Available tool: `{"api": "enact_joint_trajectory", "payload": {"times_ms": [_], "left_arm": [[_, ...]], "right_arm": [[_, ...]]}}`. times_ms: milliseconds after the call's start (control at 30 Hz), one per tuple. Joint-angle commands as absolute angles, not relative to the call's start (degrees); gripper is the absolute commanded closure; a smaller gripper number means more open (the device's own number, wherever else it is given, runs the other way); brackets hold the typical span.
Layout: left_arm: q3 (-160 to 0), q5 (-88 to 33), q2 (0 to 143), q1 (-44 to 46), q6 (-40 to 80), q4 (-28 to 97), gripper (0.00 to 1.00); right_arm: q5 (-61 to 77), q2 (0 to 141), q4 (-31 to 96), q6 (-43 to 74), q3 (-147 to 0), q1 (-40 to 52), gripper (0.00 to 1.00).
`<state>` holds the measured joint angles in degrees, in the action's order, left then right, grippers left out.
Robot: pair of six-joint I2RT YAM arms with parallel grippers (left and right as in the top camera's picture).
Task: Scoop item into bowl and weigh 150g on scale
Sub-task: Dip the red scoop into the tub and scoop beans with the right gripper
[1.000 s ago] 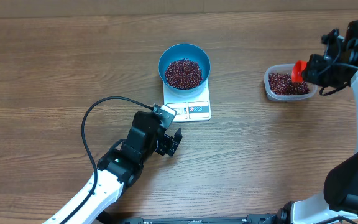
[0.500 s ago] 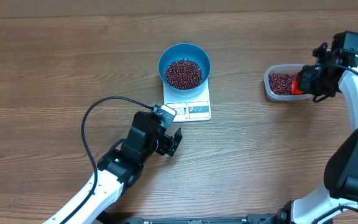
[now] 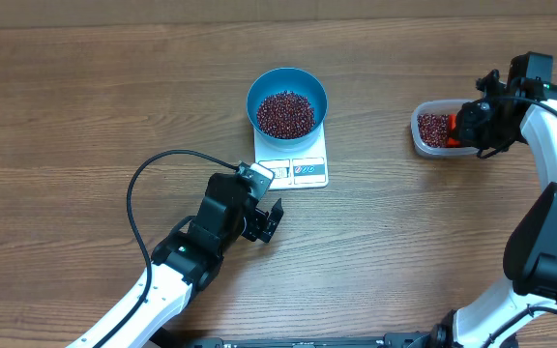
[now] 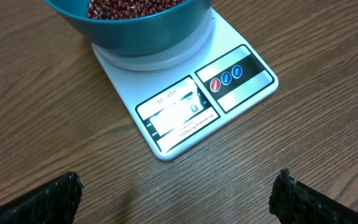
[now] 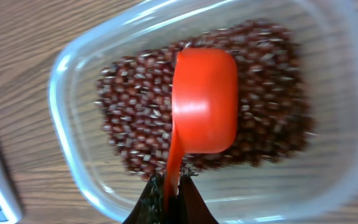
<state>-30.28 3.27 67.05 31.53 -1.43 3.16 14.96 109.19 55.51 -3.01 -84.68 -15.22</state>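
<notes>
Right gripper clamping an orange scoop in the bean container; bowl sitting on the scale, centre frame.

The wooden table is filling the overhead view. The blue bowl is sitting just above centre on the white scale, overhanging its far edge and carrying a mound of dark red beans. The clear plastic container is lying at the right edge, well apart from the scale, with more beans inside. The left gripper is resting near the scale's lower left corner, its fingers spread wide with nothing between them. The right gripper is pinching tight on the handle of the orange scoop, whose cup is lying over the beans in the container.
</notes>
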Motion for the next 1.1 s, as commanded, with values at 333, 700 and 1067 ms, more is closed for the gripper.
{"api": "enact_joint_trajectory", "payload": {"times_ms": [333,700,1067], "left_arm": [[-29.98,3.38,67.51,31.79,-0.67,2.98,0.00],[-29.98,3.38,67.51,31.81,-0.67,2.98,0.01],[-29.98,3.38,67.51,31.79,-0.67,2.98,0.01]], "right_arm": [[29.87,112.01,57.32,-2.83,-84.36,-15.79,0.96],[36.23,112.31,58.41,-1.58,-84.33,-20.86,0.96],[46.78,112.33,60.77,-5.06,-84.31,-27.64,0.96]]}}
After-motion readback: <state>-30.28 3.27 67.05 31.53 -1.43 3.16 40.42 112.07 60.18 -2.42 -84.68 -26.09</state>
